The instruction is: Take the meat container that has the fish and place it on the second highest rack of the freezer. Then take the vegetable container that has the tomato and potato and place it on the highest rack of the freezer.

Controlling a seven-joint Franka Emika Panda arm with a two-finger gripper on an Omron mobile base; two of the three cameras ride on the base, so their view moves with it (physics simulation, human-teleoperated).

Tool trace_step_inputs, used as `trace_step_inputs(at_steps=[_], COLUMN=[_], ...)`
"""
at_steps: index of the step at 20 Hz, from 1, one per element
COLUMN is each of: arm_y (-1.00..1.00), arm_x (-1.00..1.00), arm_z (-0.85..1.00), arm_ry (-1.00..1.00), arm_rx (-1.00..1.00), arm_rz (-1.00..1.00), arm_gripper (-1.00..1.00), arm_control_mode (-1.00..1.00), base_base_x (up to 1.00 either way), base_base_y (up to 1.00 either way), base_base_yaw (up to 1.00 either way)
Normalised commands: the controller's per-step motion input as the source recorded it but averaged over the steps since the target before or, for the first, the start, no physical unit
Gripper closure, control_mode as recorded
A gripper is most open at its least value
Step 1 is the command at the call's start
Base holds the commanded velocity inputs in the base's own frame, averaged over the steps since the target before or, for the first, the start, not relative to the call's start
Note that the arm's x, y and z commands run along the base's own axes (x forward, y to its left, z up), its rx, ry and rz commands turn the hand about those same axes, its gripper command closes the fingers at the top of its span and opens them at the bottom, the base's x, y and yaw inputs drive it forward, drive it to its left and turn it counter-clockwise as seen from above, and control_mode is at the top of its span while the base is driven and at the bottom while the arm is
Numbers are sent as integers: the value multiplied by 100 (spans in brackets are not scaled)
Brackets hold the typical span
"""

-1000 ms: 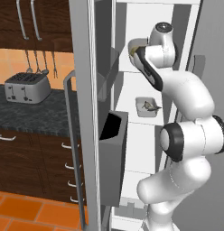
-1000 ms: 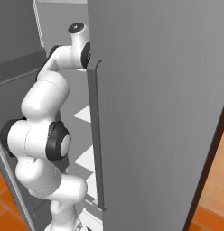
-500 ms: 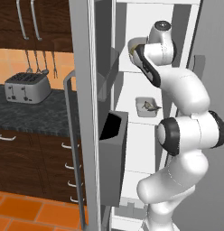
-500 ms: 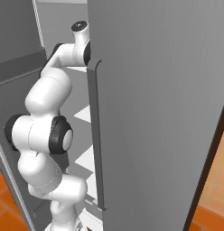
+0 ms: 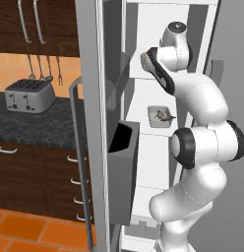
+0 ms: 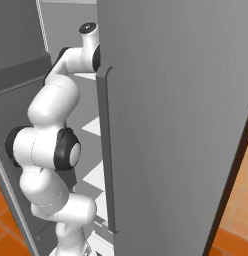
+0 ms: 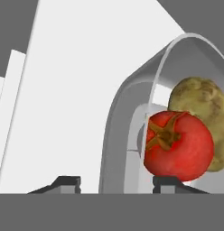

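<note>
On the freezer's top rack stands the vegetable container [image 7: 132, 117], a pale tub with a red tomato [image 7: 178, 146] and a brown potato [image 7: 202, 108] inside. My gripper [image 7: 119, 182] is open and straddles the tub's near wall, one fingertip [image 7: 68, 182] outside and the other under the tomato. In the left base view the hand [image 5: 158, 66] reaches into the top shelf, and a tan bit of the vegetable container [image 5: 144, 59] shows beside it. The meat container with the fish [image 5: 162, 116] rests one rack lower.
The freezer's left door [image 5: 89, 123] stands open with a dark bin [image 5: 125, 162] on its inside. The grey right door [image 6: 171, 125] hangs close beside the arm. A toaster [image 5: 29, 95] sits on the dark counter at left.
My jaws have parted from the container's wall. The arm's elbow has shifted slightly left while the hand stays at the top rack.
</note>
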Motion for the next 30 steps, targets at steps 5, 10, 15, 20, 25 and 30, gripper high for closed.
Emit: trace_step_inputs(at_steps=[5, 10, 15, 20, 25, 30], arm_y=[5, 24, 19, 1, 8, 0], arm_x=[-87, -100, -99, -100, -100, -100], arm_z=[8, -18, 44, 39, 42, -9], arm_ry=[-33, -23, -3, 26, 22, 13], arm_rx=[0, 0, 0, -2, -1, -2], arm_rz=[0, 0, 6, 23, 10, 0], arm_gripper=[-100, -100, -100, -100, -100, -100], arm_control_mode=[-100, -100, -100, -100, -100, -100], base_base_x=[0, 0, 0, 0, 0, 0], base_base_y=[0, 0, 0, 0, 0, 0], base_base_yaw=[0, 0, 0, 0, 0, 0])
